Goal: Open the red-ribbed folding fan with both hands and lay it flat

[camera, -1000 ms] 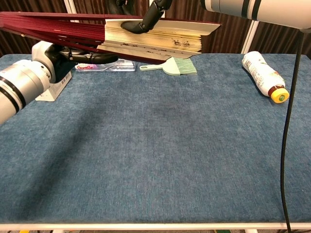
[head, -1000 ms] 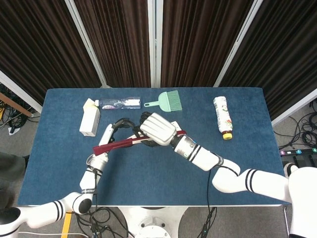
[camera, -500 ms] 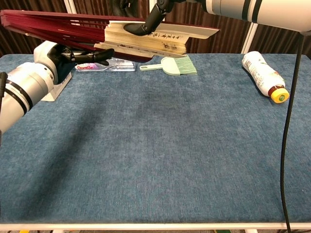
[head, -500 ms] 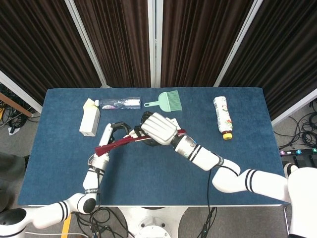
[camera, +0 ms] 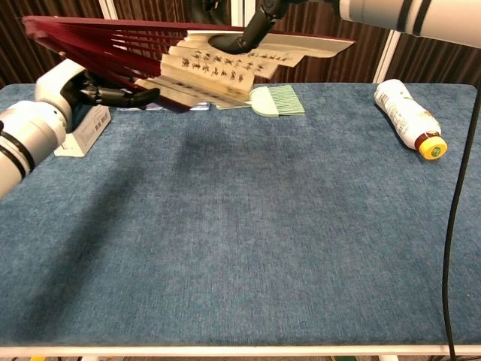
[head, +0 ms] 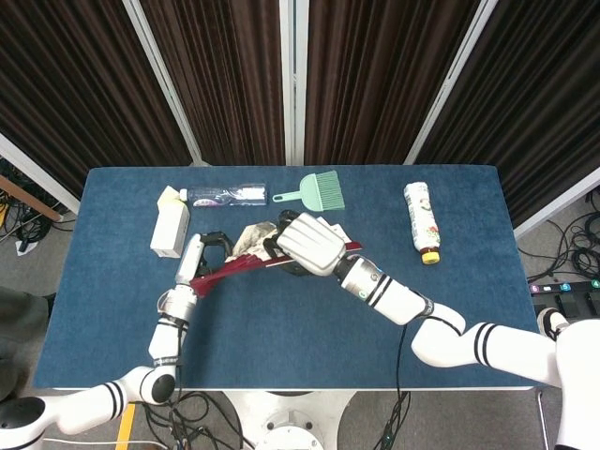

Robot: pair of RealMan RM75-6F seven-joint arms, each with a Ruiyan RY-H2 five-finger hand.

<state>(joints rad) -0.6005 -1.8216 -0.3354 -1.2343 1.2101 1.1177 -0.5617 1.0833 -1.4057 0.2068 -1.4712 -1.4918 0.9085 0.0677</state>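
Fan [camera: 203,64] now splaying wider, paper folds showing; left hand [head: 202,258] and right hand [head: 309,246] each grasping ribs above desk [camera: 248,226]. Opening underway, not yet flat.

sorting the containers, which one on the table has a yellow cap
The white bottle lying at the table's right; the clear bottle and the white carton at the left show none.

A folding fan [camera: 203,64] of cream paper printed with dark characters, on glossy dark-red ribs, above a table [camera: 248,226] covered in matt, finely textured blue cloth; glossy white plastic shells clad both arms, and a pale green plastic brush [camera: 264,101] lies near a shiny white bottle [camera: 406,118].
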